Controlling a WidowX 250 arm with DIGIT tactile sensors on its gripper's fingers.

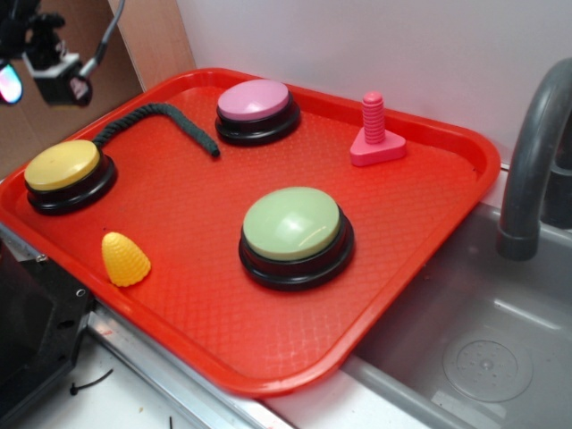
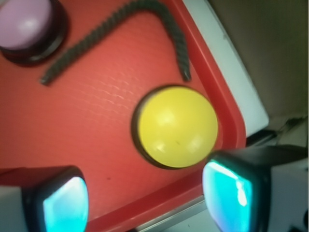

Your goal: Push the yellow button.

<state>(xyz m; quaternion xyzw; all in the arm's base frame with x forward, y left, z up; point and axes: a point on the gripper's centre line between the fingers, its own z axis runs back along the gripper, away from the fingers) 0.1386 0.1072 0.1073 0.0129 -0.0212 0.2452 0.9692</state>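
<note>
The yellow button [image 1: 62, 165], a mustard dome on a black round base, sits at the left end of the red tray [image 1: 188, 295]. In the wrist view the yellow button [image 2: 177, 126] lies just ahead of my gripper [image 2: 145, 203], nearer the right finger. Both teal fingertip pads [image 2: 65, 205] stand far apart with only tray floor and rim showing between them, so the gripper is open. It hovers above the tray and touches nothing. In the exterior view the gripper's fingers show, high at the top left above the button.
On the tray are also a pink button [image 1: 255, 100], a pale green button [image 1: 292, 223], a yellow corn-shaped cone [image 1: 125, 259], a dark twisted rope [image 1: 161, 121] and a pink screw on a triangular base [image 1: 375, 134]. A grey sink [image 1: 483, 349] and faucet [image 1: 532, 152] lie to the right.
</note>
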